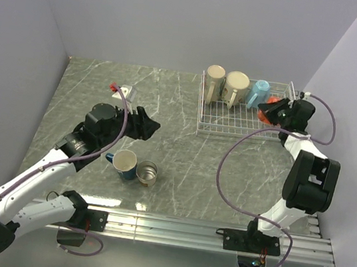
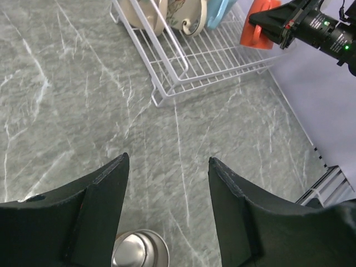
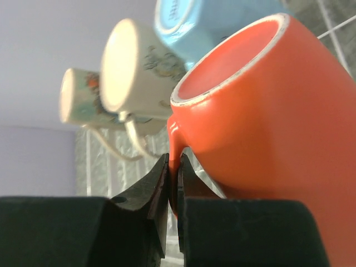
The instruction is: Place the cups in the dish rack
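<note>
Clamping the orange mug (image 3: 267, 111), right pincer (image 3: 172, 183) hangs at rack (image 1: 232, 133) edge; left pincer (image 2: 168, 161) wide.

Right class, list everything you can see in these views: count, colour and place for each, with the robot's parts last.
table: one, grey marbled, under everything
dish rack: one, white wire, far right of the table
cream mug: one, cream, rack's left end
pale mug: one, off-white, right beside the cream mug
light blue mug: one, light blue, in the rack, next along
orange mug: one, orange, rack's right end
dark blue mug: one, dark blue, on the table, near left
metal mug: one, silver-grey, beside the dark blue mug
left wrist camera mount and plug: one, white with red, far left
left tool: black, open
right tool: black, shut on the orange mug
</note>
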